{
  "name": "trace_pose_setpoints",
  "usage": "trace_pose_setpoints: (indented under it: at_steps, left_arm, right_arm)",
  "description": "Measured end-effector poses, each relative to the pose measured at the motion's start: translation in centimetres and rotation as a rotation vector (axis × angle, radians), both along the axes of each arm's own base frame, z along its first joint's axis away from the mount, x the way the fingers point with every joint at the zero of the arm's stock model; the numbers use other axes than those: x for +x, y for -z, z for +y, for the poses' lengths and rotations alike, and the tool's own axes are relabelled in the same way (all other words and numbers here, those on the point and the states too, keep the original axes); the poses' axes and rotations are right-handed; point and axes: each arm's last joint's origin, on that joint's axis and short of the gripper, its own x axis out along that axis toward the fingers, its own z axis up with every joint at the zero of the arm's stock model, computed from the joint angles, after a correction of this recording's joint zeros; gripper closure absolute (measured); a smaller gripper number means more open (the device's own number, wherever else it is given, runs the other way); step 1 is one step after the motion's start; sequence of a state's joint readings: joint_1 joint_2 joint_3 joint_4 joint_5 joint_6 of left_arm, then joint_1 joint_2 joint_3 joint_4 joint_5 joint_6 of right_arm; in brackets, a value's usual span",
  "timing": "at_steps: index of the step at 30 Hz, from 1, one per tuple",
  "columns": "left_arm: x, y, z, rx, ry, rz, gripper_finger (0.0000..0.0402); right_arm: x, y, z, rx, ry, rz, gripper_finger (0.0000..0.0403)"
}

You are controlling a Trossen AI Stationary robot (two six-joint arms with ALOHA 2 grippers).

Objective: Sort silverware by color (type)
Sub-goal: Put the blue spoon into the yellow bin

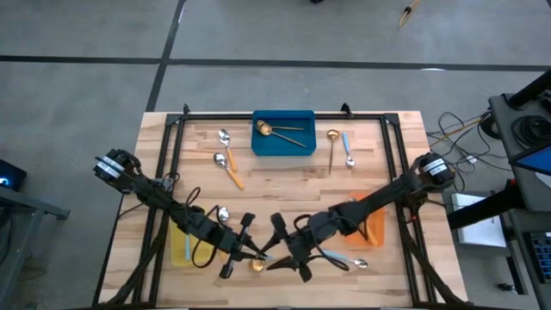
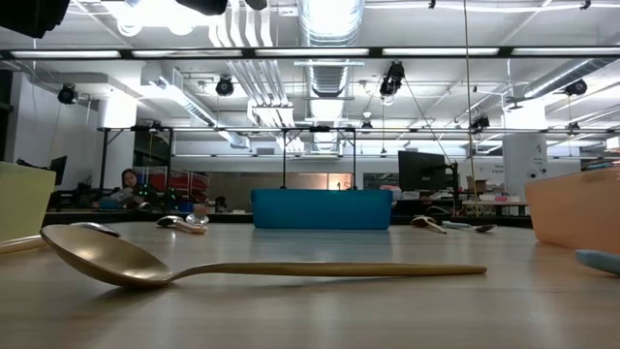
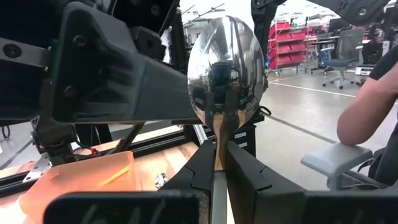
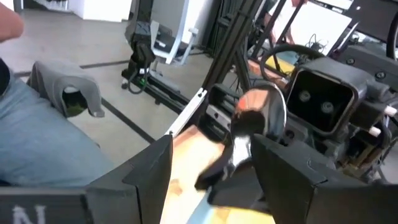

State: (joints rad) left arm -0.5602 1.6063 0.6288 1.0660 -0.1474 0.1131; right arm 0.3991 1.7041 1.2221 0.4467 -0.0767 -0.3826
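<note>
My left gripper (image 1: 248, 250) (image 3: 217, 163) is near the table's near edge and shut on a silver-bowled spoon (image 3: 227, 68). The fingers hide part of its handle. My right gripper (image 1: 281, 247) (image 4: 214, 171) faces it, open. Its fingers stand wide on either side of the spoon's bowl (image 4: 264, 109) without touching it. A gold spoon (image 1: 256, 265) (image 2: 262, 269) lies flat on the table below both grippers. A blue-handled spoon (image 1: 342, 259) lies by the right gripper. Other spoons (image 1: 228, 164) (image 1: 332, 146) (image 1: 347, 148) lie near the far edge. My left gripper pinches the spoon between its two fingers at the neck (image 3: 217, 140), just below the bowl. The bowl stands out beyond the fingertips toward the right gripper. The spoon is lifted clear of the table.
A blue bin (image 1: 258, 145) (image 2: 322, 208) at the far middle holds gold spoons. A yellow bin (image 1: 181, 247) sits under the left arm and an orange bin (image 1: 372, 231) under the right arm. A silver spoon (image 1: 222, 213) lies by the yellow bin. A person's arm (image 3: 367, 99) shows beyond the table.
</note>
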Motion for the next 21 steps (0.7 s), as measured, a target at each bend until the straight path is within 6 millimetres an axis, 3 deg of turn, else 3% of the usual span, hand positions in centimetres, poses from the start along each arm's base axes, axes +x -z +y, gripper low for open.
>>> trace_pose_setpoints:
  at_steps: [13,21]
  left_arm:
    - [0.1,0.7,0.2,-0.006,-0.003,0.081,0.0393]
    - [1.6,0.9,0.1,-0.001,0.007,0.083,0.0393]
  right_arm:
    - [-1.6,-2.2,-0.7,0.026,0.006,0.044,0.0193]
    - [0.1,-0.5,-0.8,0.042,0.019,0.006,0.0193]
